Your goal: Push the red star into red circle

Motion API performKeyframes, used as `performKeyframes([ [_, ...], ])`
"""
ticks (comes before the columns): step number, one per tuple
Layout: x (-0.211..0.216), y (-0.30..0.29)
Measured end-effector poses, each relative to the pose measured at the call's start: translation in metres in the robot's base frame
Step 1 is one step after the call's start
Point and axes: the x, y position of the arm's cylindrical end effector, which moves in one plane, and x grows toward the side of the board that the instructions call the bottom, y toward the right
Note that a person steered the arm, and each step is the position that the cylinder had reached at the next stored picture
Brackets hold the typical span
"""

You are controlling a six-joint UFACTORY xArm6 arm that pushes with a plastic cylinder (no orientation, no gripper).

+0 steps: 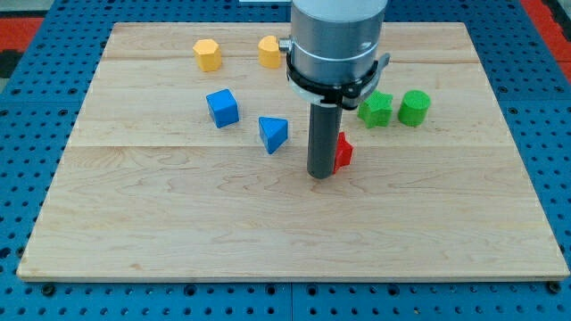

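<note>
Nearest me, my tip (320, 176) rested on the wooden board (178, 232), touching the red star (343, 152) at its right; no fingers, just a rod. Blue triangle (273, 134) lay left; red circle wasn't visible.

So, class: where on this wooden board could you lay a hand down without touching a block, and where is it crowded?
Free: the wide strip between the board's bottom edge and my tip, and the view's left below the blue cube. Crowded: the top half, from the yellow block across to the green cylinder; the red block sits against my tip.
</note>
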Motion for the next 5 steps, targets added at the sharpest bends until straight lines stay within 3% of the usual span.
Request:
performKeyframes([
  [2, 0.005, 0.038],
  [3, -0.018, 0.038],
  [5, -0.104, 0.003],
])
